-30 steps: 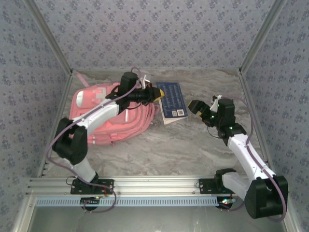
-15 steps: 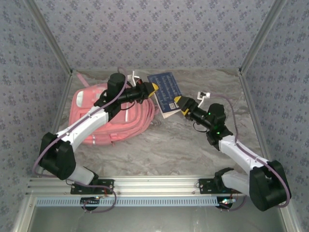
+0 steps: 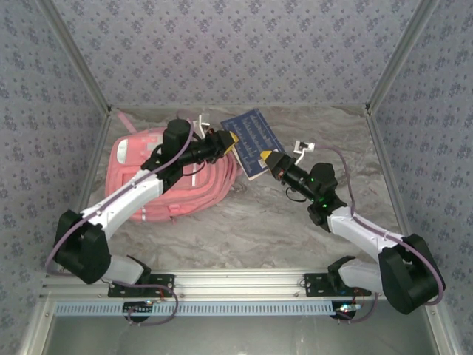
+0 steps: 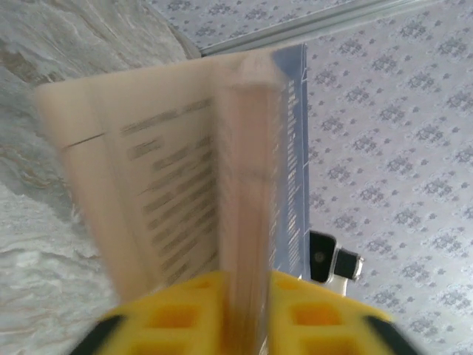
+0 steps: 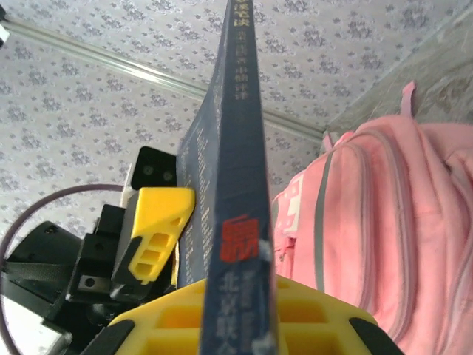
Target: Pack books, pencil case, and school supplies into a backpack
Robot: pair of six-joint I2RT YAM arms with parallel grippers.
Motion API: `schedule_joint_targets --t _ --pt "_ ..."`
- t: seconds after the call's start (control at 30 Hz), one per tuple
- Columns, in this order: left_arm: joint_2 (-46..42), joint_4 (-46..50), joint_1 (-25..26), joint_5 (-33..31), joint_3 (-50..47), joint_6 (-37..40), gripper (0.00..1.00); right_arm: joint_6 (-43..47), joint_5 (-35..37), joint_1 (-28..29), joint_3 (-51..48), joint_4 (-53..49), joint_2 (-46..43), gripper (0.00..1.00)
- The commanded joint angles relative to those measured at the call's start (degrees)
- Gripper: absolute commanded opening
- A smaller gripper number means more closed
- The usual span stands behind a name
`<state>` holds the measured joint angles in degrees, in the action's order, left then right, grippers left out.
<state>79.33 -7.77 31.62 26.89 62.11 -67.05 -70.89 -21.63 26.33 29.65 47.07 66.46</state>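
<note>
Book (image 3: 253, 135) now gripped by right pincer (image 3: 266, 160) too.

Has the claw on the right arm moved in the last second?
Yes. The right gripper has swung leftward, away from the right corner post, and onto the navy book.

The top camera looks down from high up and behind onto the whole worktop (image 3: 259, 222), while each wrist camera sits very close behind its own yellow jaws and looks along the same book (image 3: 251, 137), and the right one also sees the backpack (image 5: 369, 222).
</note>
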Motion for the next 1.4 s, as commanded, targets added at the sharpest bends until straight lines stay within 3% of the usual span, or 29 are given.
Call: schedule_joint_targets --t 0.0,0.07,0.2,0.4,0.73,0.93,1.37 --pt "-4.9 6.9 -0.4 -2.8 1.2 5.9 0.46 1.0 1.9 -1.8 -0.3 -0.9 -3.3 0.0" --pt "-6.1 8.0 -0.7 -3.4 0.1 6.3 0.6 1.2 1.3 -2.4 -0.4 -1.9 -4.6 0.0" --pt "-6.7 9.2 -0.9 -3.1 -0.9 6.3 0.73 0.9 0.9 -3.1 -0.6 -2.6 -6.3 0.0" --pt "-4.1 3.0 -0.4 0.4 -1.4 3.6 0.77 -2.7 -0.2 -2.8 -0.6 3.1 -4.5 0.0" --pt "0.6 -3.2 1.3 3.0 1.2 3.3 0.73 -6.1 -1.1 -0.5 -0.8 8.8 -1.5 0.0" --pt "3.0 -5.9 0.5 2.8 1.4 2.1 0.63 -10.2 -0.8 1.4 -0.6 14.2 0.7 0.0" --pt "1.0 -14.3 -0.2 2.3 -0.8 -1.8 0.02 -7.0 2.5 2.2 -1.8 6.9 -2.7 0.0"
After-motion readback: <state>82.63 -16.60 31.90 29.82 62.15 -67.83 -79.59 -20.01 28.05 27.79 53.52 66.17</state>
